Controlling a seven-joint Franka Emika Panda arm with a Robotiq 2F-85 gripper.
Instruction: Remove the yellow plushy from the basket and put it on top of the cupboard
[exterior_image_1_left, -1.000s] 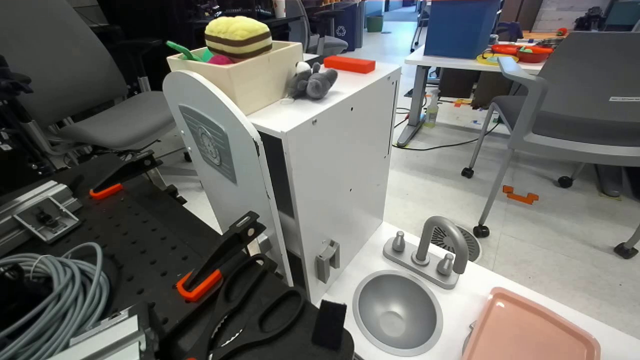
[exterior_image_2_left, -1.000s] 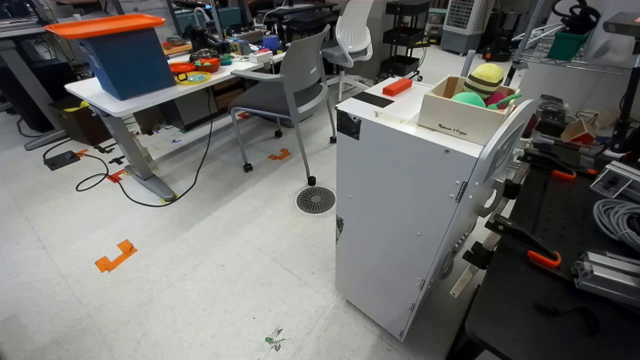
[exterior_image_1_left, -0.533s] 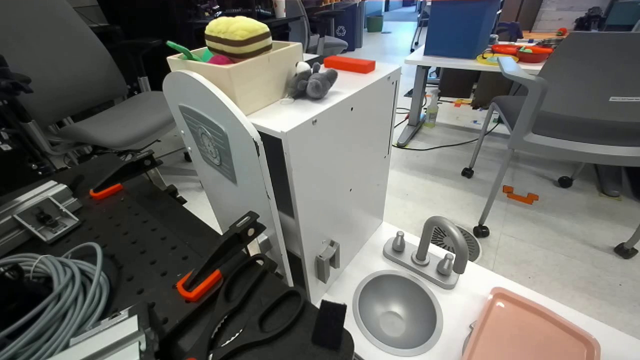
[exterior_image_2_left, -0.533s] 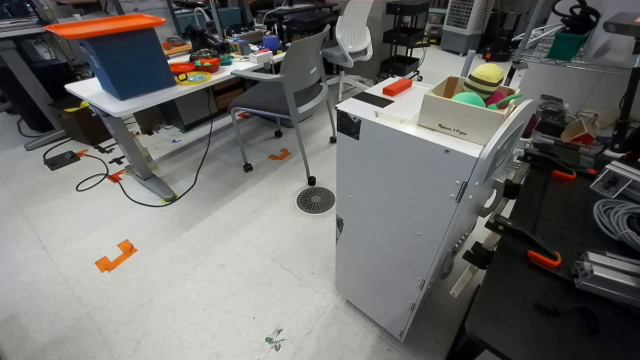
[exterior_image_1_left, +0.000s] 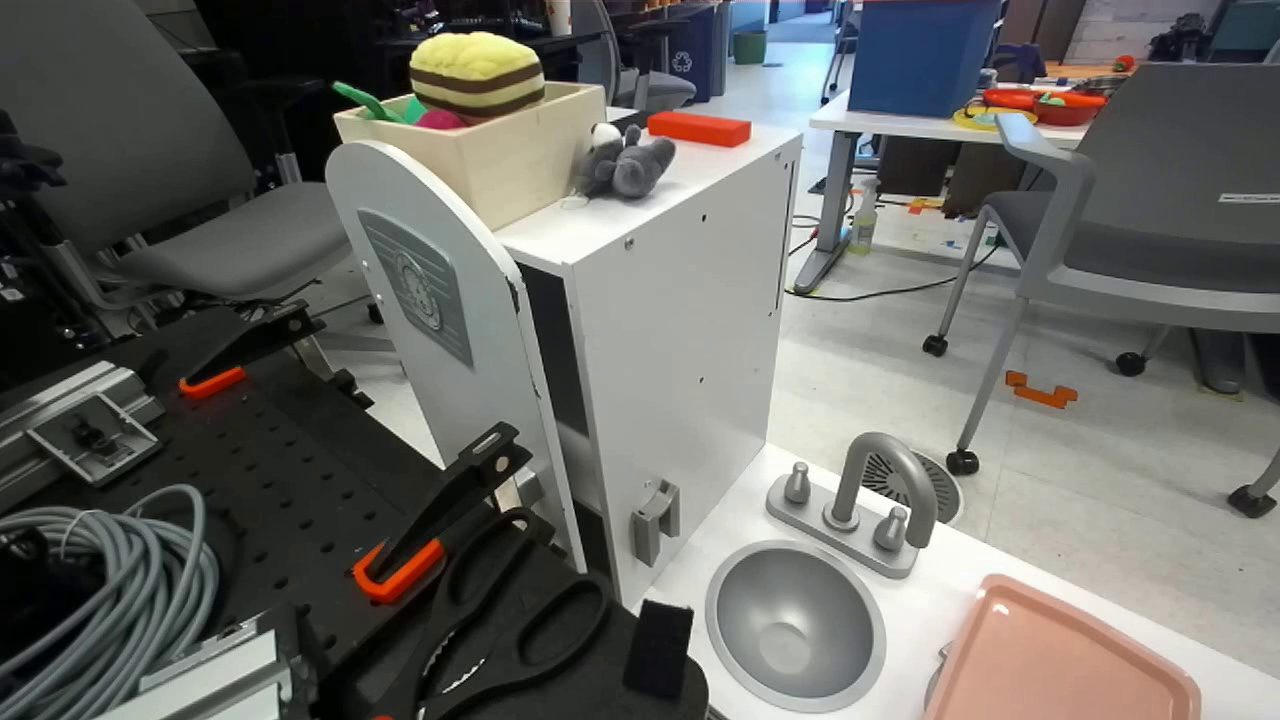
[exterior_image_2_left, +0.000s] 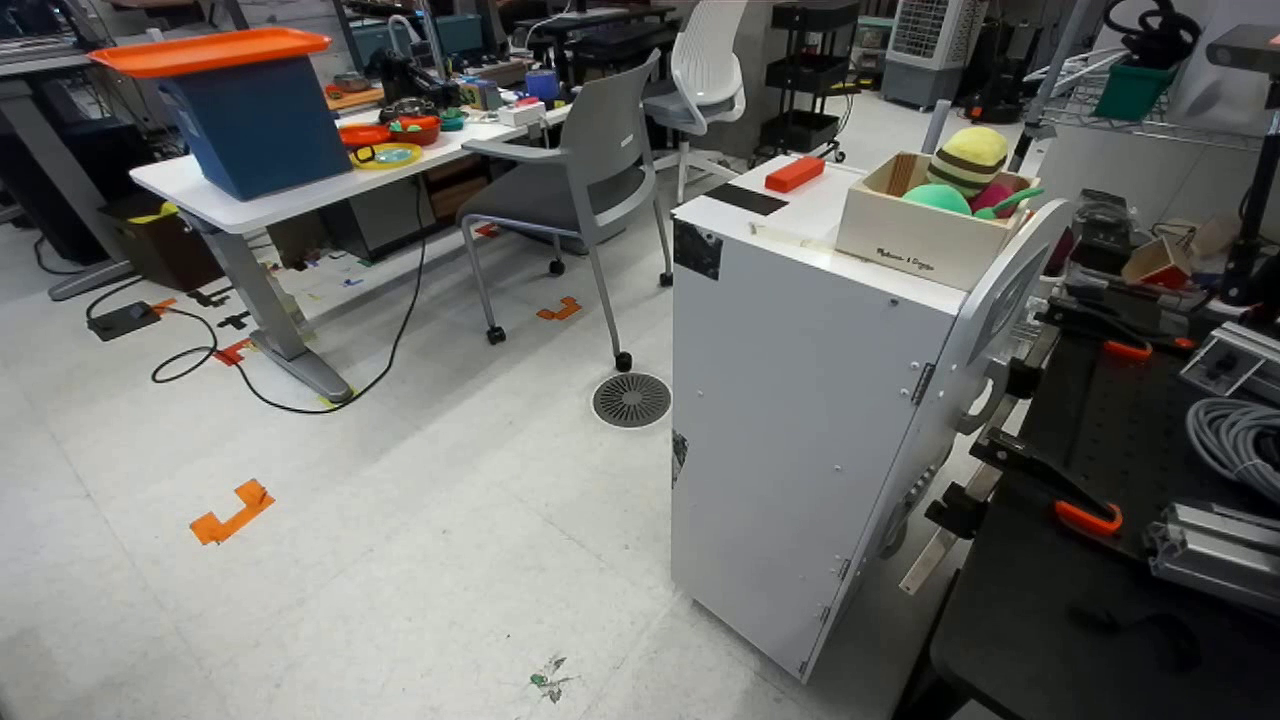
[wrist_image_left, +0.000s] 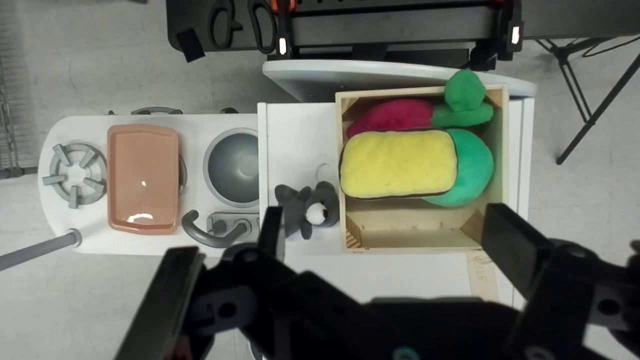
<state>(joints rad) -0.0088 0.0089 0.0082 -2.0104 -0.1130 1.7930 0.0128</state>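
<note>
In an exterior view, a rounded yellow plushy (exterior_image_1_left: 478, 75) with dark brown stripes sits in a box-shaped basket (exterior_image_1_left: 535, 150) of pale wood, rising above its rim; the basket stands just beside a grey plush animal (exterior_image_1_left: 636, 166) on a tall, white, boxy cupboard (exterior_image_1_left: 690, 300). In an exterior view, a rectangular red-orange block (exterior_image_2_left: 795, 174) lies on the cupboard's top. In the wrist view, the black two-fingered gripper (wrist_image_left: 384, 225) has its jaws spread wide, holding nothing; below, the plushy lies partly over a rounded green soft toy (wrist_image_left: 474, 167).
</note>
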